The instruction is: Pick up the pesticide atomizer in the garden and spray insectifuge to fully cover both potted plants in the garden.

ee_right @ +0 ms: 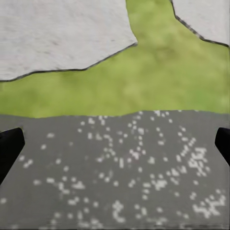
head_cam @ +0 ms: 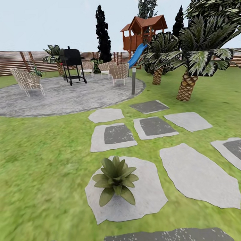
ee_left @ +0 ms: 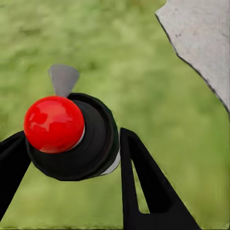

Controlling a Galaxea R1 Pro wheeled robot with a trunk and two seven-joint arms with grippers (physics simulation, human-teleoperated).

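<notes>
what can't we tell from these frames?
- Atomizer: left wrist view shows its red cap and black collar between the left gripper fingers; body hidden beneath. Head view cuts it off at the bottom edge.
- Potted plant: leaves cover its pot.
- Second plant: a small one by the patio chair is too small to identify.
- Right gripper: fingertips at the frame edges, rest cropped.

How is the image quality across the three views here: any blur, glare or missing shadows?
Head view: flat, even light; potted plant casts almost no shadow on its paver; lawn edges smear. Left wrist view: grass blurred, a glossy highlight on the atomizer red cap, held by the left end effector. Right wrist view: soft grass, speckled dark paver between the right end effector fingertips.
</notes>
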